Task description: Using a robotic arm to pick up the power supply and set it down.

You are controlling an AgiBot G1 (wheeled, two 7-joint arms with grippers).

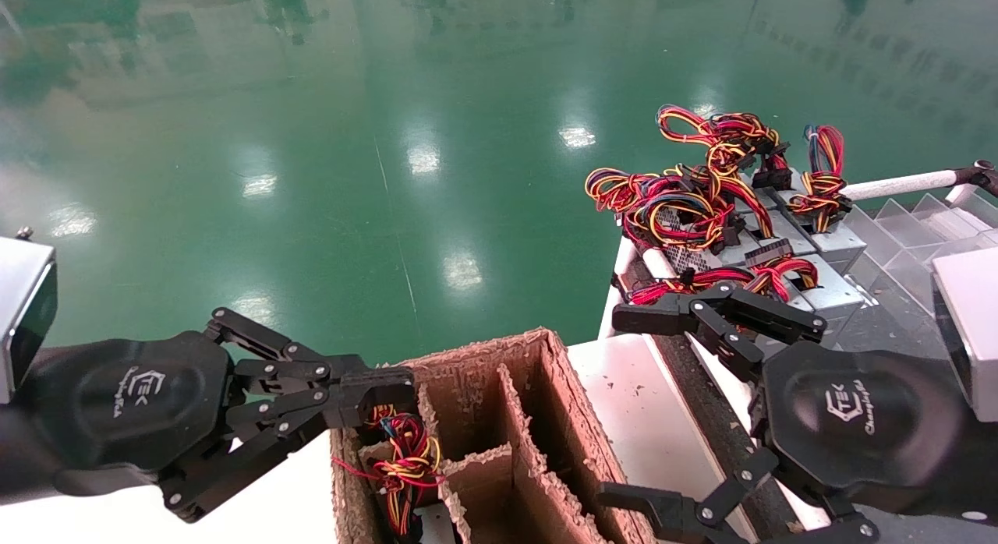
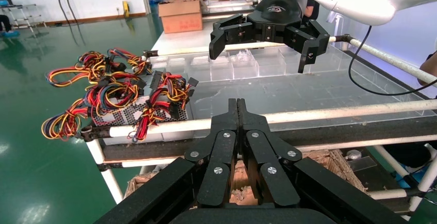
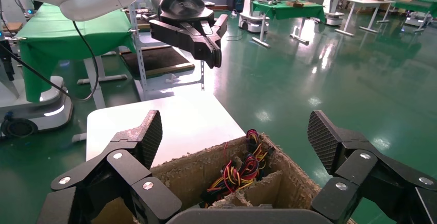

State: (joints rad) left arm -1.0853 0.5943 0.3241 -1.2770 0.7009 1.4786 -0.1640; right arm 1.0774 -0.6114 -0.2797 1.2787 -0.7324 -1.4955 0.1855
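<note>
Several grey power supplies [image 1: 811, 252] with red, yellow and black wires lie piled on the rack at the right; the left wrist view shows the pile of power supplies [image 2: 129, 112] too. One more wire bundle [image 1: 404, 457] sticks out of the left compartment of a torn cardboard box [image 1: 538, 419]; its metal case is partly hidden. My left gripper [image 1: 388, 390] hangs shut and empty just above that bundle, at the box's left rim. My right gripper [image 1: 635, 410] is open and empty between the box and the rack. The right wrist view looks down between my right gripper [image 3: 237, 136] onto the bundle [image 3: 241, 168].
The box [image 3: 180, 175] has cardboard dividers and stands on a white table [image 1: 647, 427]. The rack has white tube rails [image 2: 330, 113] and clear plastic bins [image 1: 908, 228] behind the pile. Green floor lies beyond. Each wrist view shows the other arm's gripper farther off.
</note>
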